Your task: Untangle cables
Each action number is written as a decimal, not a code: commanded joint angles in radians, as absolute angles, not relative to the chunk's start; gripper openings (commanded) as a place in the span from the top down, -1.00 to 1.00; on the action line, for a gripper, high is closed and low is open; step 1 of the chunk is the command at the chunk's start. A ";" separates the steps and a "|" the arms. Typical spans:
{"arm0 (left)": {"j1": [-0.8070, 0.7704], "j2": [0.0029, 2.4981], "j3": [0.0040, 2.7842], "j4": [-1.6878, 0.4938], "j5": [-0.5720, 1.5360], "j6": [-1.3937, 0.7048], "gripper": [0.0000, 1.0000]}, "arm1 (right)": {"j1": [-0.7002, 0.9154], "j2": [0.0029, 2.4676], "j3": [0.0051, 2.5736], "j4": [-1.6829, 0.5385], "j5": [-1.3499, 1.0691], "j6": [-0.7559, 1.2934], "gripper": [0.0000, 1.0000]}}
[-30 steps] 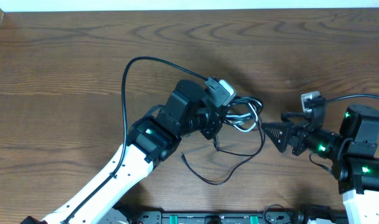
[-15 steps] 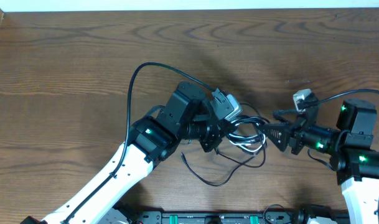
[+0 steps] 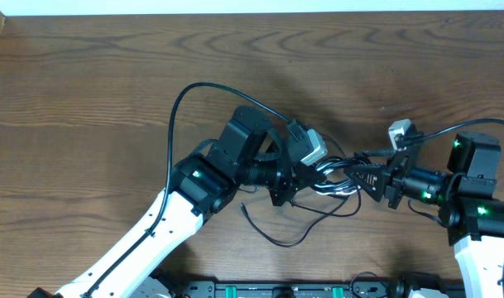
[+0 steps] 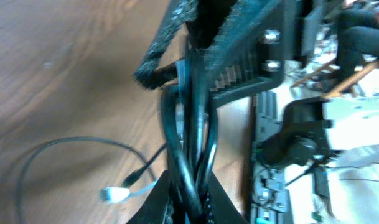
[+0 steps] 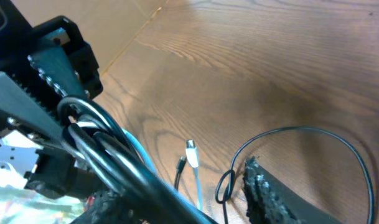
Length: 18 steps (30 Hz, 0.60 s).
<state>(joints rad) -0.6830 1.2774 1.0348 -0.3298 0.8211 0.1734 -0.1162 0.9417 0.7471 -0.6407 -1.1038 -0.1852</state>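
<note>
Brown wood-grain table top [image 3: 86,83] fills my overhead view. My white-and-black left arm [image 3: 152,236] is the biggest thing on it, with the black right arm [image 3: 475,194] facing it. A thick black supply wire [image 3: 173,108] arches behind the left arm, well back from its tip.

My left pincer [image 3: 311,175] is clamped tight on the cables [image 3: 336,177], a bunch of thin black cords with a pale one among them. On the left wrist view the strands [image 4: 186,143] run straight through the left pincer [image 4: 192,68], pressed between its ribbed pads [image 4: 239,59]. From that grip the bunch hangs in a loose coil, above the wood, across to my right pincer [image 3: 357,172], whose tip meets it.

My right pincer stands part way apart. On the right wrist view the bunch [image 5: 114,155] lies along one rough black fingertip [image 5: 111,202], while the other fingertip [image 5: 264,186] sits clear of it with bare table showing between. I cannot tell whether it has any hold yet.

Under the left pincer, toward my side of the table, one loose black cord [image 3: 293,240] lies in an open curve. Smallest of all, a thin white cord's plug end [image 5: 191,152] hangs above the wood just beneath the coiled bunch, beside a small black plug [image 5: 181,165].
</note>
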 commanded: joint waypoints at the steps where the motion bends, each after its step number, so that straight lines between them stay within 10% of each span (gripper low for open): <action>1: -0.684 1.267 1.042 -0.320 0.957 0.190 0.85 | -0.116 0.941 0.757 -0.643 -1.142 -0.192 0.39; 5: -0.683 1.267 1.042 -0.319 0.929 0.190 0.85 | -0.116 0.941 0.757 -0.649 -1.166 -0.186 0.98; 18: -0.588 1.203 1.042 -0.234 0.583 -0.018 0.85 | -0.116 0.941 0.757 -0.674 -0.944 -0.064 0.98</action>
<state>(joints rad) -0.6495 1.2743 1.0344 -0.2565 0.6811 0.0597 -0.1085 0.9413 0.7471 -0.6655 -1.0740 -0.1146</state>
